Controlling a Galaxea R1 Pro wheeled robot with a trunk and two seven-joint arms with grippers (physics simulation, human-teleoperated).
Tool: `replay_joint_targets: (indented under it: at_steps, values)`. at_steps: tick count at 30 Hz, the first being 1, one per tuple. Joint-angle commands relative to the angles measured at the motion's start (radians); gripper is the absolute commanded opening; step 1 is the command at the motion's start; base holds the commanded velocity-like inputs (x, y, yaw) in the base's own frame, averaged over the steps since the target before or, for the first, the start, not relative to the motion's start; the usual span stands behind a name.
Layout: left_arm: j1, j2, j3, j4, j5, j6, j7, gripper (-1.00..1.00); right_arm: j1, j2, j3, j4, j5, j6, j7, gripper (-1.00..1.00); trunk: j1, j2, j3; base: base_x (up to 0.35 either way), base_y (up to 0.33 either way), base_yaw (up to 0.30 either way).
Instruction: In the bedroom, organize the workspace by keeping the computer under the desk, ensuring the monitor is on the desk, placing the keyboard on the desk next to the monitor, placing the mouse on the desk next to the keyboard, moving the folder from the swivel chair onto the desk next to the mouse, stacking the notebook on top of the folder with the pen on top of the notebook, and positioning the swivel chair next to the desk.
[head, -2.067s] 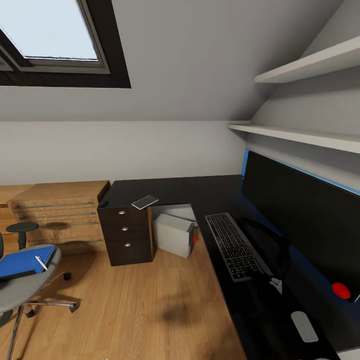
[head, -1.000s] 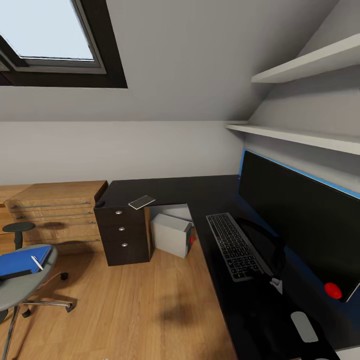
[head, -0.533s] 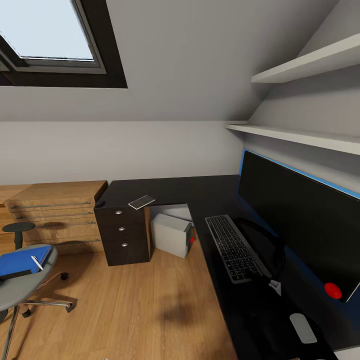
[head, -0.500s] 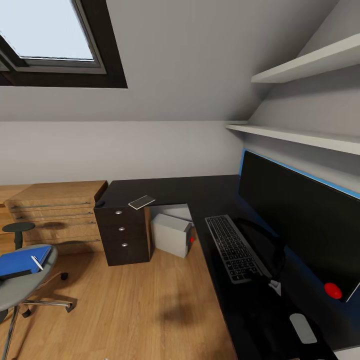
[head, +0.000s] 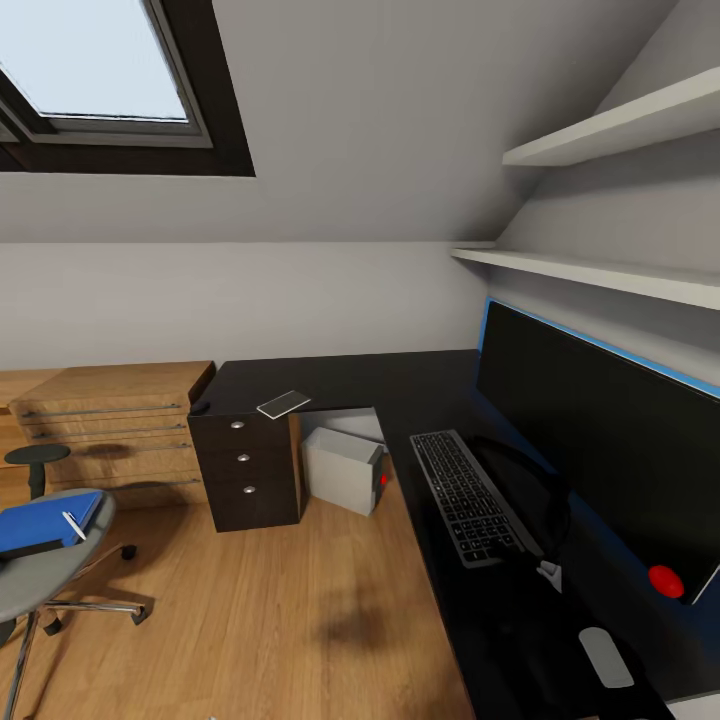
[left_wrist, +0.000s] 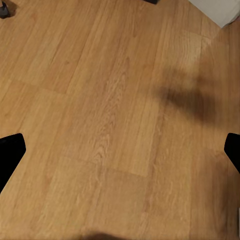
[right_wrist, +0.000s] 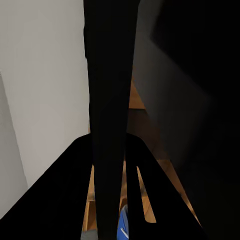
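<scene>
A black desk (head: 330, 380) holds a keyboard (head: 465, 495) beside the monitor (head: 600, 440). Left of the desk, a folder (head: 45, 522) lies on the chair (head: 40, 580). The left pincer (left_wrist: 120, 150) is spread wide over bare floor (left_wrist: 100, 115); the right pincer's state cannot be told.

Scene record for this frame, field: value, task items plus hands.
room: attic bedroom, skylight, wood floor
desk: black, L-shaped
monitor: on desk, by wall
keyboard: on desk, in front of monitor
mouse: on desk, near side of keyboard
computer: on floor under desk
notebook: on desk corner above drawers
swivel chair: away from desk
folder: on chair seat
pen: on folder
left hand: open, over bare floor
right hand: state unclear
</scene>
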Motion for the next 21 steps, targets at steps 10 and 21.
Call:
replay_joint_targets:
  at_steps: [10, 21]
  values:
    - [0.0, 0.0, -0.001, 0.0, 0.007, -0.002, 0.001, 1.0, 0.0, -0.003, -0.003, 0.001, -0.003, 0.008, 0.007, -1.0, 0.0, -0.001, -0.001, 0.0, 0.0, 0.0]
    - [0.0, 0.0, 0.001, 0.0, 0.007, -0.002, 0.001, 1.0, -0.001, -0.002, -0.003, 0.002, 0.003, 0.005, 0.005, -1.0, 0.0, -0.001, -0.001, 0.0, 0.0, 0.0]
